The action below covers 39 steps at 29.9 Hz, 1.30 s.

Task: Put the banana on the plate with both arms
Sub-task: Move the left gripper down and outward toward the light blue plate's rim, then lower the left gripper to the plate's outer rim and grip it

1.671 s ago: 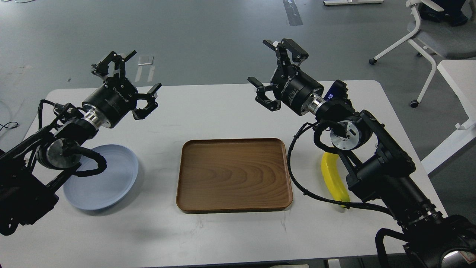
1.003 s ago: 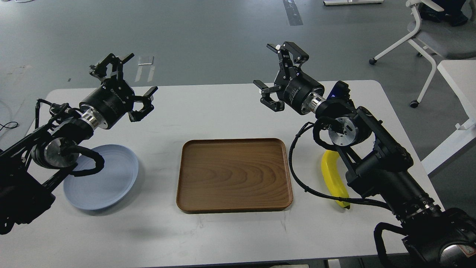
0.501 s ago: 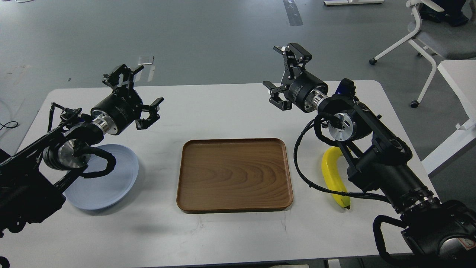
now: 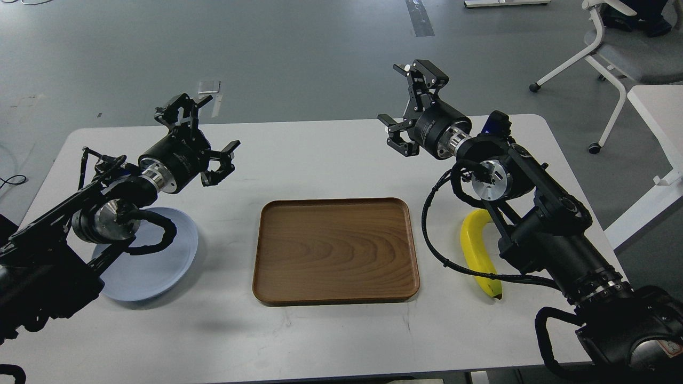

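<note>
The yellow banana [image 4: 478,257] lies on the white table [image 4: 320,154] at the right, partly hidden by my right arm, its dark tip toward me. The pale blue-grey plate [image 4: 160,256] sits at the left, partly hidden under my left arm. My left gripper [image 4: 205,136] is open and empty, raised above the table beyond the plate. My right gripper [image 4: 408,106] is open and empty, raised over the table's far side, well beyond the banana.
A brown wooden tray [image 4: 336,250] lies empty in the table's middle between plate and banana. A white office chair [image 4: 613,48] and another white table [image 4: 656,112] stand at the right on the grey floor.
</note>
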Available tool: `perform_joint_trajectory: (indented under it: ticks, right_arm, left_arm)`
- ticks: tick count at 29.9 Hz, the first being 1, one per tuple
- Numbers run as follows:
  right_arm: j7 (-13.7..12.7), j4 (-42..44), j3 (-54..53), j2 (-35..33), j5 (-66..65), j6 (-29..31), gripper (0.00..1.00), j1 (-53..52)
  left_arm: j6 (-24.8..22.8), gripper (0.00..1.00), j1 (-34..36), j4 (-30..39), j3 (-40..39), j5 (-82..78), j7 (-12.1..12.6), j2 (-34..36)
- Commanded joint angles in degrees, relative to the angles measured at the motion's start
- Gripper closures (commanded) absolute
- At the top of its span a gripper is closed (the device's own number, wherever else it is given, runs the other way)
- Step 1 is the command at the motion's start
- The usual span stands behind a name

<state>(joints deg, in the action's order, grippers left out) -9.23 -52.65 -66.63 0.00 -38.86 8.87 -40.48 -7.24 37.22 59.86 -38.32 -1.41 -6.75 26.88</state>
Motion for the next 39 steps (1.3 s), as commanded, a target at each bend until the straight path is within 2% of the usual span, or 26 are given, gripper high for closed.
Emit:
perform_joint_trajectory:
  ticks: [1, 15, 19, 21, 23, 27, 33, 37, 38, 39]
  right_arm:
    - [0.00, -0.09, 0.01, 0.00, 0.01, 0.00, 0.00, 0.05]
    - [0.09, -0.26, 0.01, 0.00, 0.01, 0.00, 0.00, 0.14]
    - [0.09, -0.53, 0.01, 0.00, 0.01, 0.00, 0.00, 0.40]
    - [0.09, -0.53, 0.01, 0.00, 0.09, 0.00, 0.00, 0.49]
    - [0.18, -0.70, 0.01, 0.00, 0.10, 0.00, 0.00, 0.67]
    - [0.18, -0.79, -0.25, 0.00, 0.10, 0.00, 0.00, 0.93]
    - [0.18, -0.79, -0.69, 0.00, 0.10, 0.00, 0.00, 1.37]
    - [0.18, -0.79, -0.78, 0.00, 0.10, 0.00, 0.00, 1.46]
    - [0.18, -0.79, -0.78, 0.00, 0.10, 0.00, 0.00, 1.55]
    - [0.18, -0.79, -0.78, 0.00, 0.10, 0.00, 0.00, 1.55]
  left_arm:
    - [-0.06, 0.02, 0.83, 0.08, -0.08, 0.09, -0.10, 0.19]
    - [-0.50, 0.02, 1.01, 0.17, -0.08, -0.17, 0.07, 0.72]
    - [0.91, 0.02, 2.50, 0.34, 0.00, -17.62, -0.10, 1.60]
    - [3.36, 0.02, 2.68, 0.96, -0.17, -27.37, -0.10, 2.04]
    - [8.53, 0.02, 2.77, 1.83, -0.17, -43.08, -0.02, 3.61]
    - [9.61, 0.02, 2.68, 4.65, -0.08, -51.93, 0.07, 5.90]
    - [10.31, 0.02, 1.54, 9.13, 3.33, -64.31, -0.19, 15.82]
    - [20.92, 0.02, -0.13, 12.64, 8.95, -71.18, -0.37, 21.62]
    - [23.13, 0.02, -0.57, 12.82, 11.32, -71.54, -1.06, 22.86]
    - [23.15, 0.02, -0.57, 12.83, 11.34, -71.54, -1.07, 22.87]
